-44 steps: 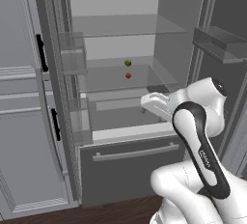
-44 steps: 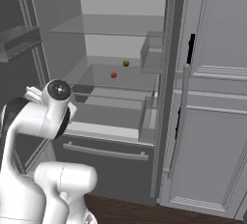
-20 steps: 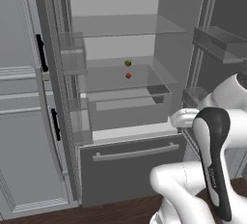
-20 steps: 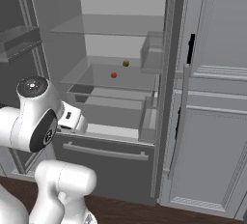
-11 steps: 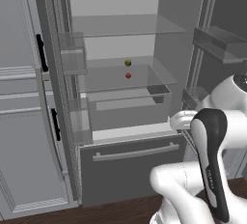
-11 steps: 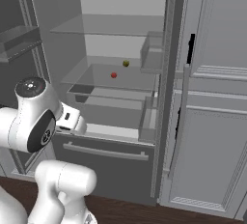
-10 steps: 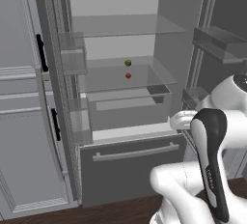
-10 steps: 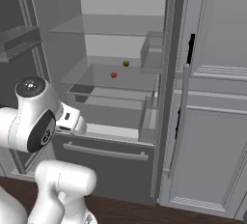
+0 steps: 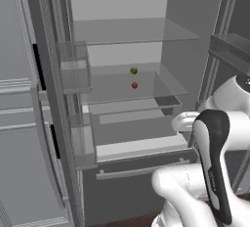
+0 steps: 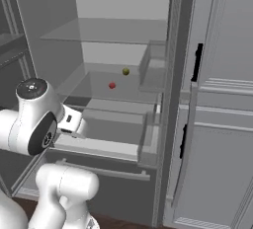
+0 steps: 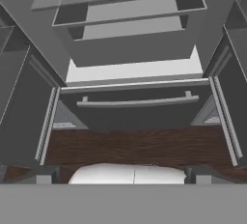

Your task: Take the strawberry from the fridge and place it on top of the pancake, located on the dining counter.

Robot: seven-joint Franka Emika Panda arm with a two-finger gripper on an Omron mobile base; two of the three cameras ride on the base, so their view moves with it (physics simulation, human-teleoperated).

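The fridge (image 9: 122, 6) stands open in front of me, its glass shelves bare except for two small fruits. The strawberry (image 9: 135, 85) (image 10: 112, 85), tiny and red, lies on the middle glass shelf. My gripper (image 11: 123, 177) hangs low in front of the fridge, below the strawberry's shelf and well short of it. It points down at the bottom drawer (image 11: 136, 114) and the dark wood floor. Its fingertips (image 11: 44, 175) stand wide apart with nothing between them, so it is open. The pancake and the dining counter are out of view.
A small yellow-green fruit (image 9: 134, 70) (image 10: 126, 71) sits just behind the strawberry. Door bins (image 9: 74, 72) (image 10: 154, 67) flank the opening on both swung-out doors. Light grey panelled cabinets (image 10: 222, 139) (image 9: 19, 138) stand on either side. The drawer's bar handle (image 11: 136, 102) juts forward.
About two seconds ago the hand reached nearer the shelf; the arm has since folded back and lowered. Over the last second it has held its pose while my base carried it towards the fridge. The fruits have not moved.
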